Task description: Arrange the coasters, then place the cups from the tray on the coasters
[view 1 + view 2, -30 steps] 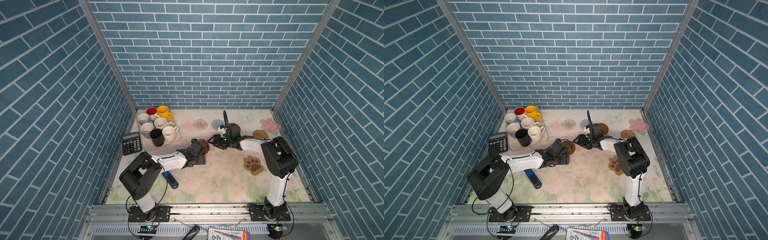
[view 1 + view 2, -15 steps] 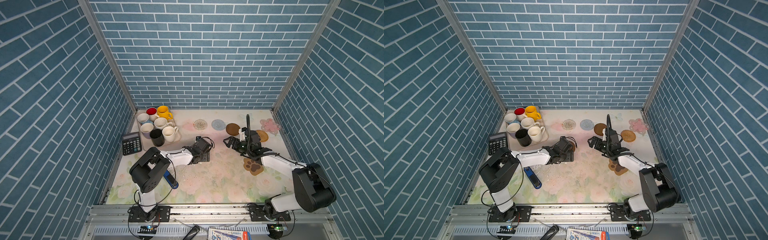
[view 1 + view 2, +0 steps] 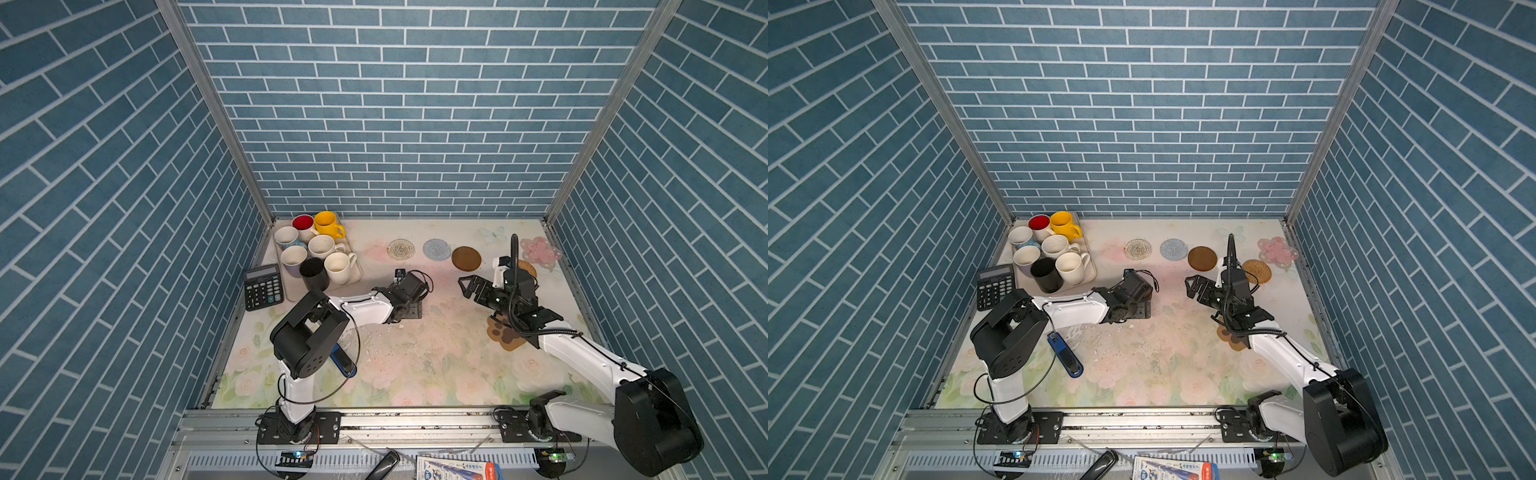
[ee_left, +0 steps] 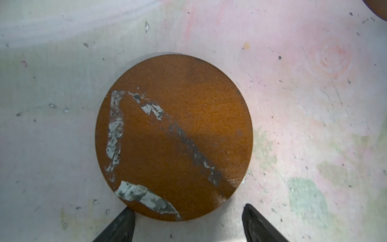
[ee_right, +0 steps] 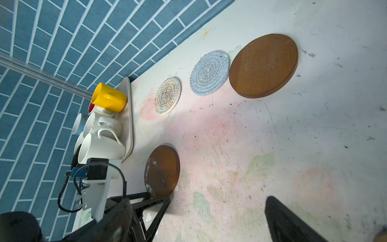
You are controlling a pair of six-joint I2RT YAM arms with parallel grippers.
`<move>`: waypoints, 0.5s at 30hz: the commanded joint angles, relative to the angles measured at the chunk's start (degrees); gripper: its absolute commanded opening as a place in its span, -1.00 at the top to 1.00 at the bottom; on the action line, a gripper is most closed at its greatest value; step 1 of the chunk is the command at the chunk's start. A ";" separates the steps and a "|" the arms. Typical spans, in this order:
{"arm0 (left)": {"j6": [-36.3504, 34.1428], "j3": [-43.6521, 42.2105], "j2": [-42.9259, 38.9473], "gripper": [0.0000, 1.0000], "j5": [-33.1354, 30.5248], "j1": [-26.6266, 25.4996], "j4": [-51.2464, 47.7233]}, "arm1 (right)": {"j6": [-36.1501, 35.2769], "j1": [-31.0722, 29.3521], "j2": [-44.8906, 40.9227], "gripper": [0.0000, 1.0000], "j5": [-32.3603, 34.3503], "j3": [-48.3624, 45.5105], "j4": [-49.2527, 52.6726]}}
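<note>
In the left wrist view a brown disc coaster (image 4: 173,136) with white scuffs lies flat, its near edge between the tips of my open left gripper (image 4: 188,222). In both top views that gripper (image 3: 411,309) hides it. My right gripper (image 3: 471,286) hangs open and empty in front of the back row: white woven coaster (image 3: 401,249), light blue woven coaster (image 3: 436,249), plain brown disc (image 3: 466,258). The rattan coaster (image 3: 1256,271) and the pink flower coaster (image 3: 1277,251) lie further right. My right arm partly covers the paw coaster (image 3: 505,334). Several cups (image 3: 326,224) stand in the tray (image 3: 357,272).
A black calculator (image 3: 264,286) lies left of the tray by the side wall. A blue and black object (image 3: 1065,355) rests on the floral mat under my left arm. Brick walls close in the back and both sides.
My right gripper has opened and drawn back to the right. My left gripper has stayed over the scuffed disc.
</note>
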State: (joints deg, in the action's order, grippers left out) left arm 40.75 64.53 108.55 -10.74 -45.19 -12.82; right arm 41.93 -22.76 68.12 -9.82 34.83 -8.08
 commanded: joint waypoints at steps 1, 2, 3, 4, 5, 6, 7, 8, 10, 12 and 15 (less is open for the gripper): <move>1.09 1.65 2.89 -0.63 -1.10 -0.06 -5.37 | -1.25 0.09 -1.00 -0.98 0.55 -0.99 0.44; 1.17 2.20 3.21 -0.63 -1.25 -0.08 -5.90 | -1.33 0.13 -1.18 -0.98 0.62 -1.07 0.47; 1.26 2.94 3.78 -0.63 -1.39 -0.07 -6.55 | -1.28 0.09 -1.31 -0.98 0.67 -1.14 0.50; 1.39 3.69 4.19 -0.63 -1.73 -0.07 -7.43 | -1.41 0.09 -1.48 -0.98 0.54 -1.17 0.50; 1.43 4.41 4.62 -0.63 -2.04 -0.07 -8.13 | -1.41 0.07 -1.58 -0.98 0.49 -1.17 0.47; 1.52 5.21 5.09 -0.63 -2.37 -0.07 -9.09 | -1.39 0.09 -1.58 -0.98 0.37 -1.17 0.49; 1.58 5.97 5.62 -0.63 -2.82 -0.07 -10.06 | -1.41 0.09 -1.58 -0.98 0.22 -1.12 0.37; 1.68 6.60 5.99 -0.63 -3.24 0.01 -10.78 | -1.41 0.09 -1.54 -0.98 0.16 -1.22 0.35; 2.27 7.81 6.85 -0.63 -3.83 0.27 -12.32 | -1.41 0.10 -1.33 -0.98 -0.10 -1.08 0.36; 2.73 8.57 7.47 -0.63 -4.01 0.83 -13.16 | -1.41 0.13 -1.17 -0.97 -0.32 -0.99 0.34; 3.06 9.19 7.90 -0.63 -4.02 1.88 -13.63 | -1.41 0.18 -0.97 -0.98 -0.55 -0.88 0.26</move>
State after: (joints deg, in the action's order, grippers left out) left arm 42.50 73.60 114.21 -14.33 -44.62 -21.65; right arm 41.65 -22.76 67.57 -10.13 34.74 -8.05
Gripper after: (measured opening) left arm 0.816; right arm 0.989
